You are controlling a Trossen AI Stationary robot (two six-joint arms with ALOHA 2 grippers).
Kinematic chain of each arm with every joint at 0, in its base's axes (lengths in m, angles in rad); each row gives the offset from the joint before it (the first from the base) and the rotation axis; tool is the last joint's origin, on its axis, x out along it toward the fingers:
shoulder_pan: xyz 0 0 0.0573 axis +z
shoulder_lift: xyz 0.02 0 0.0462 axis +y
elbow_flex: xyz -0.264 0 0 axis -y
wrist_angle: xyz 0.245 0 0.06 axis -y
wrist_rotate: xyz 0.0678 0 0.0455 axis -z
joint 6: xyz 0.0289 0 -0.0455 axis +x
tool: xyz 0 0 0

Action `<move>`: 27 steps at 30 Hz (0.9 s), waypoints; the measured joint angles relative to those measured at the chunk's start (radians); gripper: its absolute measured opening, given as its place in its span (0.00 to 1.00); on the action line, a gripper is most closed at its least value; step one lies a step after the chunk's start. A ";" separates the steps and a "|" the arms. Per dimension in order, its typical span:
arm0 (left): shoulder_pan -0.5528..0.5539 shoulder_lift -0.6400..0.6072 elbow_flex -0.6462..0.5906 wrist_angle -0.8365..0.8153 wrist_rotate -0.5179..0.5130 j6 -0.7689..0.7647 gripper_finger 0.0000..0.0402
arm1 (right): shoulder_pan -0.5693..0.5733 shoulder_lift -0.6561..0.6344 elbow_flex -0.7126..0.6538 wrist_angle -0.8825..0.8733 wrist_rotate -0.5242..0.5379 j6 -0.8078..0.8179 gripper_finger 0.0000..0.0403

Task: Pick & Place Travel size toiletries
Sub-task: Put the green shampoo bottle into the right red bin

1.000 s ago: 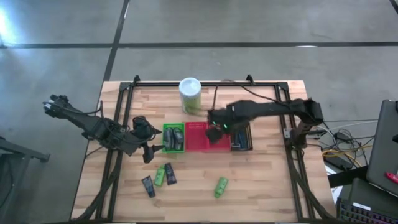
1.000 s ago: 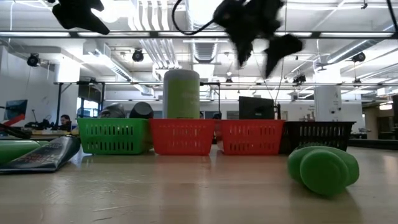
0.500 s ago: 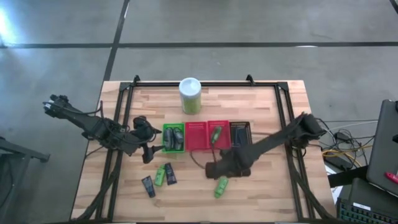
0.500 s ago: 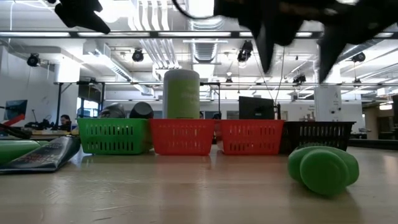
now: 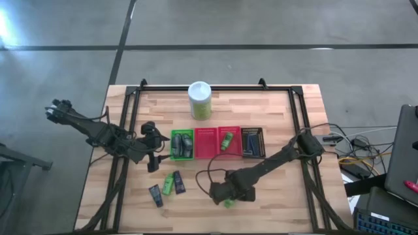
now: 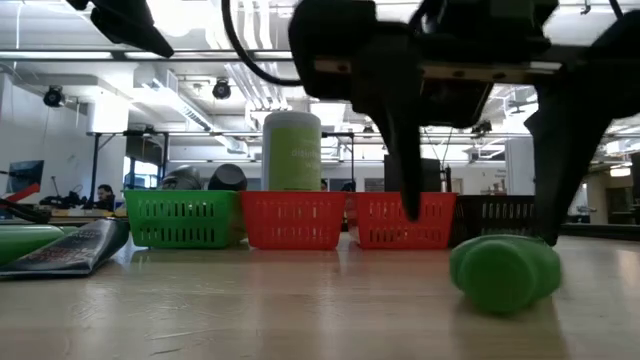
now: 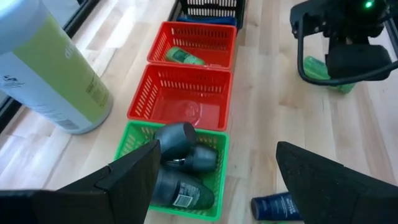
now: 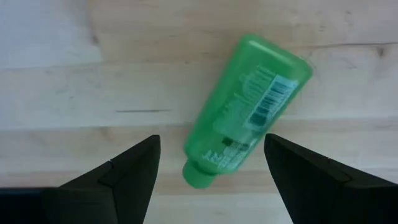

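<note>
right gripper [image 5: 228, 199] swung off the red baskets [image 5: 219, 142] down to the table's front, now low with fingers spread either side of the loose green tube [image 8: 245, 109], another green tube [image 5: 226, 139] left in the right-hand red one

barcode on green tube [image 8: 245, 112], print unreadable; canister [image 7: 46, 71] label illegible

Right end effector [image 6: 470, 215] straddles the green tube [image 8: 245, 112], fingers spread to either side with bare worktop [image 5: 274, 189] around it, nothing crowding. Behind it the basket row [image 5: 217, 143] runs across the middle as a low wall, canister [image 5: 200, 100] standing tall just beyond. Toward the left, loose tubes [image 5: 167, 185] lie clustered on the front boards. Left end effector [image 5: 159, 155] hangs open beside the green basket [image 7: 174, 168], blocking that end. The right front corner lies open.
</note>
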 joint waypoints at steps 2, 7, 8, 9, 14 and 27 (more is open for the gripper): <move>0.000 0.000 0.000 -0.001 0.008 0.001 0.81 | 0.000 0.006 0.008 0.006 0.003 0.003 0.72; 0.000 0.000 0.000 -0.009 0.024 0.021 0.81 | 0.003 0.020 -0.008 0.005 0.006 0.052 0.70; 0.000 0.000 0.000 -0.012 0.024 0.021 0.81 | 0.006 0.021 -0.010 0.005 0.004 0.059 0.69; 0.000 0.000 0.000 -0.017 0.024 0.021 0.81 | 0.008 0.021 -0.010 0.009 0.003 0.068 0.68; 0.000 0.000 0.000 -0.027 0.024 0.022 0.81 | 0.020 0.023 -0.016 0.015 0.010 0.107 0.63; 0.001 0.000 0.000 -0.028 0.018 0.022 0.81 | 0.017 0.026 -0.059 0.013 0.052 -0.020 0.39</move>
